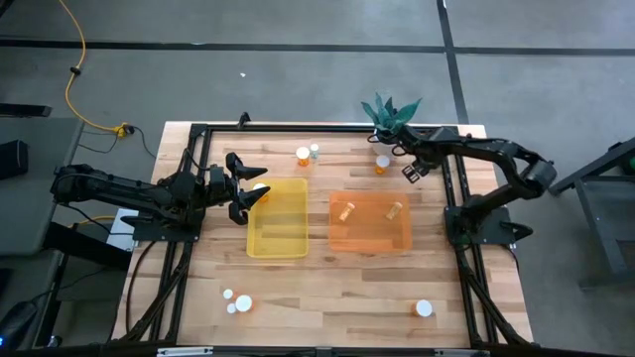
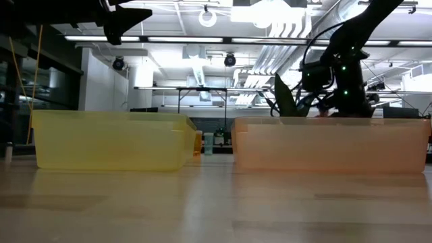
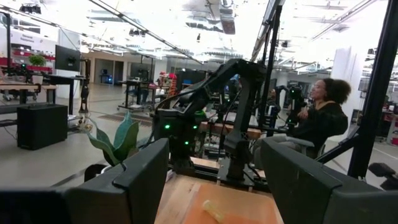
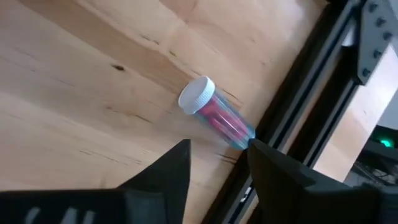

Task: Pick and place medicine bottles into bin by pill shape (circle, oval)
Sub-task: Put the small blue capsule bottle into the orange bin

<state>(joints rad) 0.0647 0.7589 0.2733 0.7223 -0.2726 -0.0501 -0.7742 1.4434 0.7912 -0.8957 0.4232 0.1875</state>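
A clear medicine bottle (image 4: 214, 114) with a white cap and pink pills lies on its side on the wood, against the black frame rail (image 4: 298, 106). My right gripper (image 4: 217, 146) hangs open just short of it, pointing steeply down, at the table's far right by the plant (image 1: 409, 171). My left gripper (image 1: 248, 193) waits open and level above the yellow bin's (image 1: 278, 243) left edge, with nothing between its fingers (image 3: 214, 180). Two amber bottles (image 1: 344, 209) (image 1: 394, 209) lie in the orange bin (image 1: 369, 243). My right gripper has one fingertip (image 4: 256, 148) right at the clear bottle's bottom end (image 4: 244, 134). I cannot tell whether it touches. The bottle lies flat on the table, outside the gap between the fingers.
An amber bottle (image 1: 382, 163) stands left of my right gripper, and two more bottles (image 1: 303, 154) (image 1: 315, 152) stand behind the yellow bin. Several bottles (image 1: 238, 301) (image 1: 424, 308) sit near the front edge. A potted plant (image 1: 389, 114) is at the far edge. A person (image 3: 323, 118) sits beyond the table.
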